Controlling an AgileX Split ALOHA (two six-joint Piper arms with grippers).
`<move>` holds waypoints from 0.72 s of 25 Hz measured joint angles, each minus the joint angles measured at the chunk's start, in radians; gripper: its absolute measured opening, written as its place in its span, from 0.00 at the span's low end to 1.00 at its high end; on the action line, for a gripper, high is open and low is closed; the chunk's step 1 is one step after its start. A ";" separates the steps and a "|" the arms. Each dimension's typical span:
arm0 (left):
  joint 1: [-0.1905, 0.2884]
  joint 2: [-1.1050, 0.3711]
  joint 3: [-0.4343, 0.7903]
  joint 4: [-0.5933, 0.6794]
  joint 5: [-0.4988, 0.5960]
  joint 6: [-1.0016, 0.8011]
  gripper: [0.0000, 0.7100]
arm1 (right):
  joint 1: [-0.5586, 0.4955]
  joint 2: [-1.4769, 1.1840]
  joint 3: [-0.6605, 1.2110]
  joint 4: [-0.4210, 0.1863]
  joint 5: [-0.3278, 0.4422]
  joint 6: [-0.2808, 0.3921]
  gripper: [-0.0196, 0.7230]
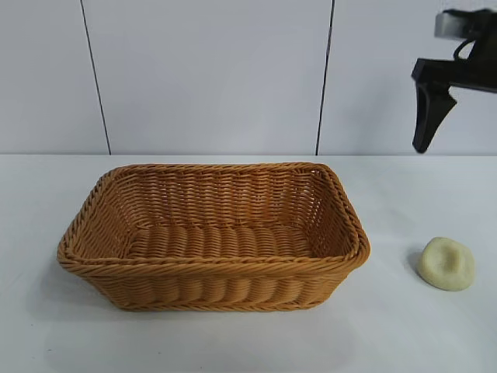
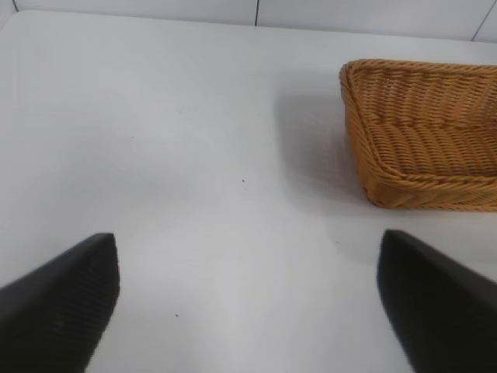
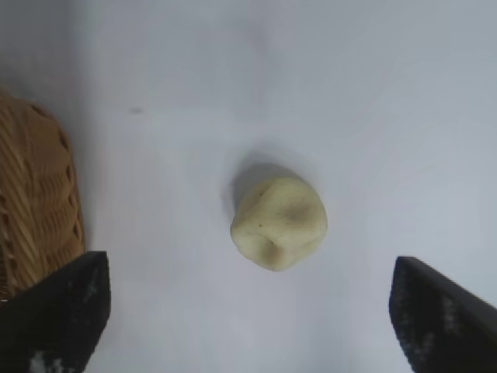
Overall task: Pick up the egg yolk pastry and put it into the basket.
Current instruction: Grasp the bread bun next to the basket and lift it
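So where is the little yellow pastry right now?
In the exterior view the egg yolk pastry sits on the white table at the right, apart from the basket. The right gripper hangs above it, jaws open.

The desk (image 1: 233,342) is white and plain. On it stands the basket (image 1: 213,291), near the middle, with nothing inside. The egg yolk pastry (image 1: 446,264) lies on the desk at the right, apart from the basket.
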 joint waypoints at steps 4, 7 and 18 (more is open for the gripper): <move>0.000 0.000 0.000 0.000 0.000 0.000 0.91 | 0.000 0.069 0.000 0.000 -0.002 0.000 0.96; 0.000 0.000 0.000 0.000 0.000 0.000 0.91 | 0.000 0.100 0.000 0.000 -0.019 0.000 0.96; 0.000 0.000 0.000 0.000 0.000 0.000 0.91 | 0.000 0.134 -0.001 0.000 -0.037 0.000 0.39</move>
